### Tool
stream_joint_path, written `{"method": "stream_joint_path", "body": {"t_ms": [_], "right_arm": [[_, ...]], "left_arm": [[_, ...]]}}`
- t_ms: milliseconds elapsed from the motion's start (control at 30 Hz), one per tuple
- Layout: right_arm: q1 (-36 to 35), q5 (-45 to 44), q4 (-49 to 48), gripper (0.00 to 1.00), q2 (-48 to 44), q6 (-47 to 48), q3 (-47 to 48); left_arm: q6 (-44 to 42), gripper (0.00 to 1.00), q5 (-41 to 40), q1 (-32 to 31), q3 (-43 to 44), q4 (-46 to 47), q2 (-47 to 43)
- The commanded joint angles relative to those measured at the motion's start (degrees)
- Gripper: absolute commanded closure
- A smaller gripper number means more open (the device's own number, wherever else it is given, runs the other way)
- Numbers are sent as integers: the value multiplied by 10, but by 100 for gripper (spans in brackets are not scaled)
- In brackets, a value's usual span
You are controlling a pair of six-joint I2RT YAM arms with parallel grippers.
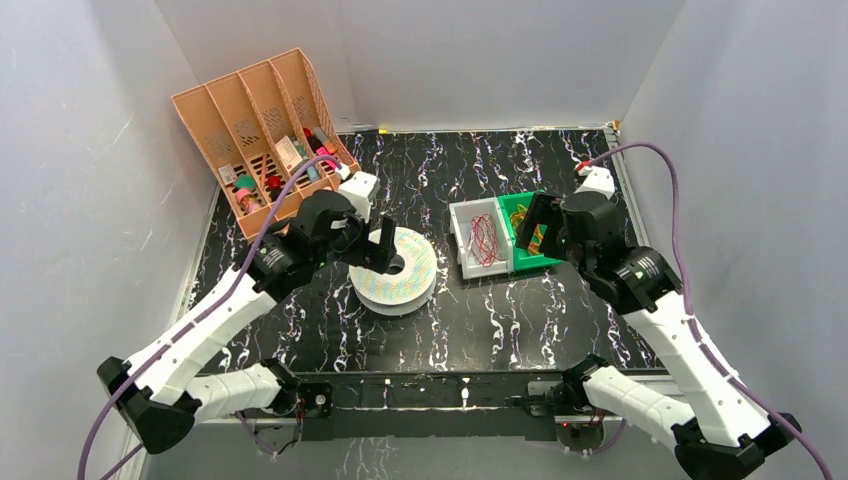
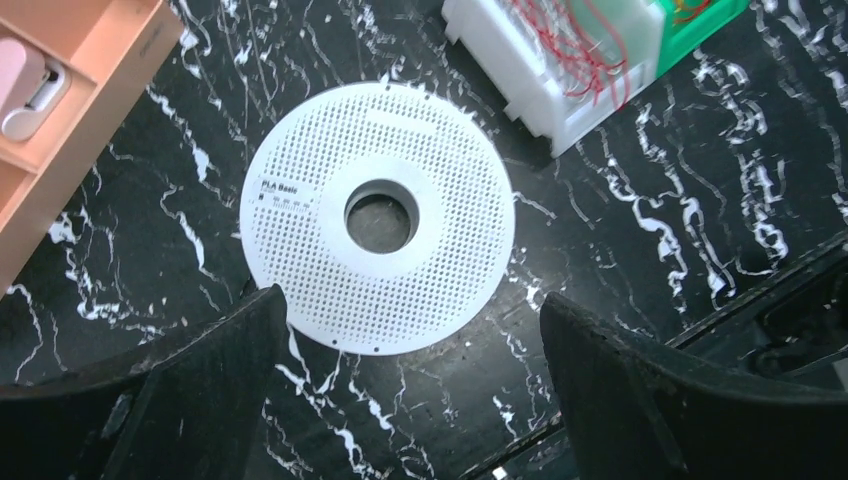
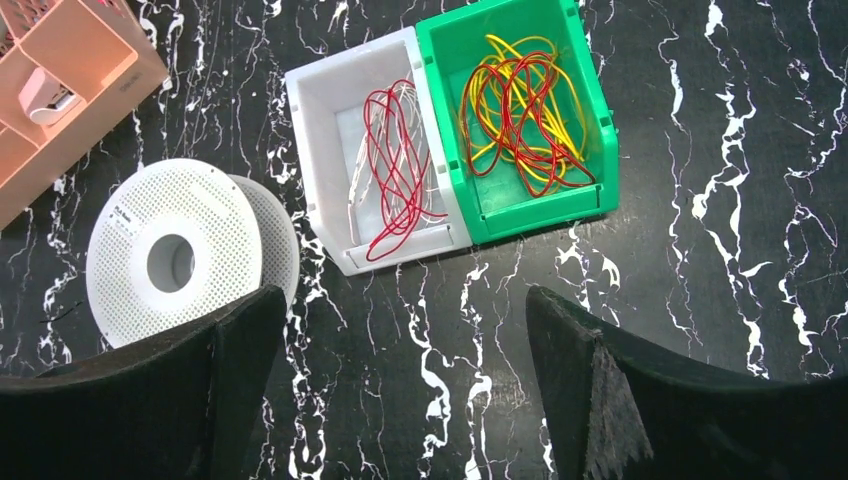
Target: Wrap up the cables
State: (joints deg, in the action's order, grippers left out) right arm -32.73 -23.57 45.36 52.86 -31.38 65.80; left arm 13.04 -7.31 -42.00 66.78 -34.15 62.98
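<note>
- Cables (image 3: pixel 395 165): thread-thin red wire in a loose skein inside the white bin (image 3: pixel 300 100), just ahead of the right claw (image 3: pixel 400 310) and slightly to its left. A red-and-yellow tangle (image 3: pixel 520 110) fills the green bin (image 3: pixel 595 130), which touches the white one, ahead and to the claw's right.
- Handling, by my reckoning: nearly weightless, limp and springy. The loops will probably snag on each other and on the bin walls, so a pulled strand may drag the whole skein. Thin, smooth insulation could slip out of a loose pinch.
- Hold: best taken where several strands bunch, near the skein's lower end closest to the claw. A single loop there drapes over the near rim and sits clear of the bin floor.
- Right claw: fingers spread wide with nothing between them, hanging over bare table short of both bins.
- Left claw (image 2: pixel 408 330): likewise wide and empty. The spool (image 2: pixel 440 250) lies flat directly ahead of its fingertips.
- Hard to make out:
  - No wire end can be found in either bin.
  - Pale strands under the red ones blend into the white floor.
  - The spool's core between its flanges is hidden, so I cannot tell whether anything is wound on it.
  - From above, the right arm covers part of the green bin.
  - In the left wrist view, both bins are cut off at the top edge.
</note>
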Motion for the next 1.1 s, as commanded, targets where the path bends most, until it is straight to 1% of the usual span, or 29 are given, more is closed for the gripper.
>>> {"method": "stream_joint_path", "body": {"t_ms": [0,67,233,367,467,567,767,900,1067], "right_arm": [[1,13,10,2,5,-2,-27],[1,44,3,2,1,20,-43],[1,144,-66,2,-27,77,-100],[0,196,-86,2,-6,90,-116],[1,217,-105,2,11,92,-125],[0,223,-113,2,28,91,-128],[0,190,-121,2,55,88,-136],[0,178,-127,2,58,85,-140],[0,146,-123,2,50,80,-150]], "left_arm": [[-4,2,23,0,-18,33,-8],[2,2,27,0,-29,34,-5],[29,2,27,0,-57,39,14],[45,2,38,-1,-70,55,31],[48,2,47,0,-75,67,48],[49,2,52,0,-67,73,75],[57,2,86,0,-45,83,141],[62,1,117,0,-25,89,193],[63,2,101,0,3,90,247]]}}
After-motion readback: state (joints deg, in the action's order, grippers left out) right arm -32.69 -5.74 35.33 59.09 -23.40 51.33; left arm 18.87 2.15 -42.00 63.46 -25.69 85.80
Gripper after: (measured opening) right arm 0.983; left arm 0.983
